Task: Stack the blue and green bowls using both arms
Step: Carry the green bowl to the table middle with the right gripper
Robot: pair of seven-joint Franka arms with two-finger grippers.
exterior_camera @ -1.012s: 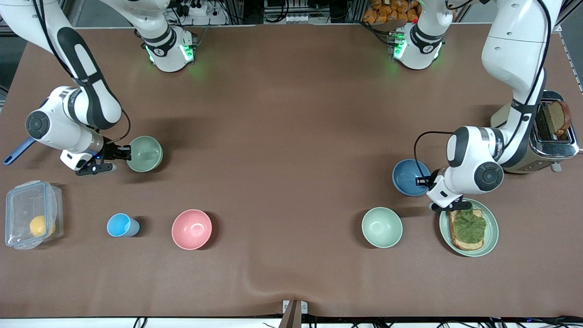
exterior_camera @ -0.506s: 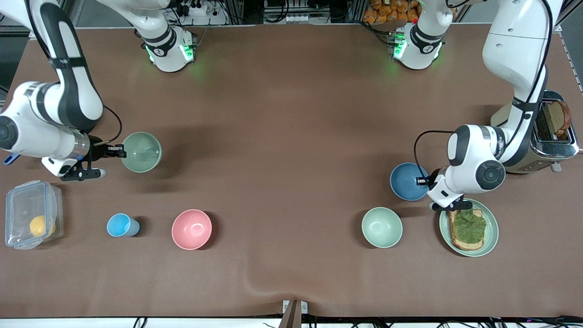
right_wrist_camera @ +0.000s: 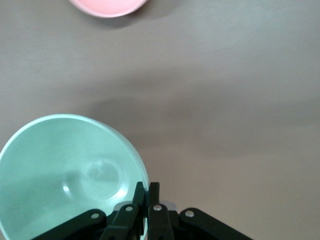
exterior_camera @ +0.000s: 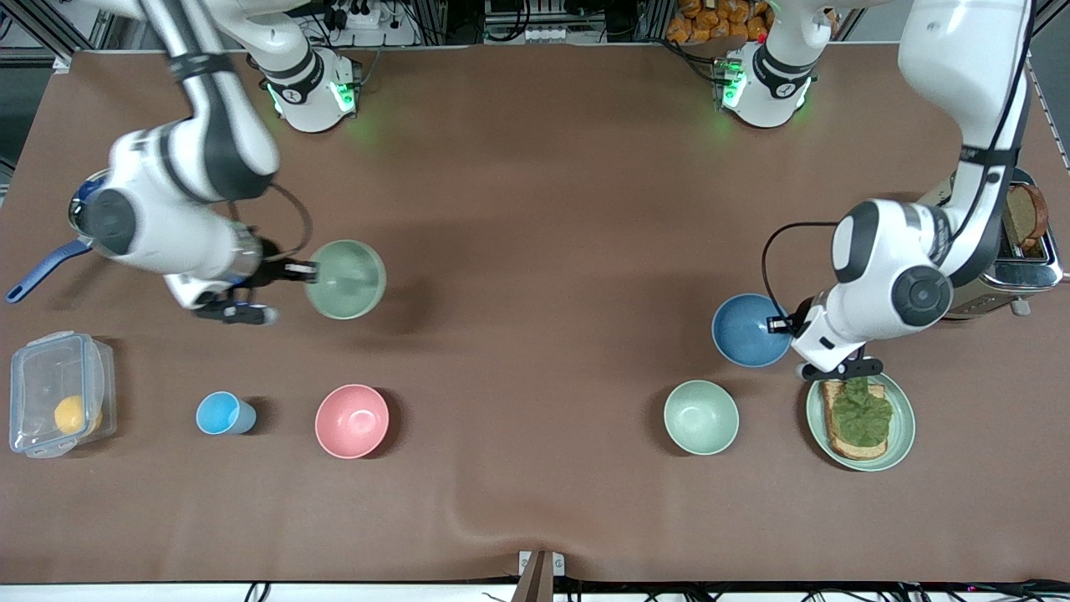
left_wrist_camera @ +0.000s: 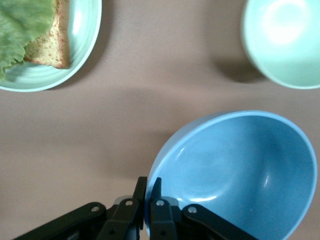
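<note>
A: Starting at the right arm's end of the table. What's there?

B: Clear lidded container with a yellow fruit inside, at the table's edge. Beside it toward the middle, a small light-blue cup, then a pink bowl. A blue-handled utensil pokes out from under the right arm.

A: And the right gripper?

B: Right gripper is up in the air over bare table, above the cup-and-pink-bowl row in the front view. Fingers pressed together on the rim of the green bowl. The right wrist view confirms it: right gripper pinching the green bowl at its edge, one finger inside, one outside. The bowl casts a shadow on the cloth below, so it is lifted.

A: Moving on to the left arm's end.

B: A pale mint bowl sits on the table, nearer to the front camera than the blue bowl. The left gripper clamps the blue bowl's rim; in the left wrist view, left gripper is closed on the edge of the blue bowl, which is tilted and off the table.

A: Anything else there?

B: A pale-green plate with toast and lettuce, just beside the mint bowl. A toaster with a slice of bread in it, near the table's edge.
</note>
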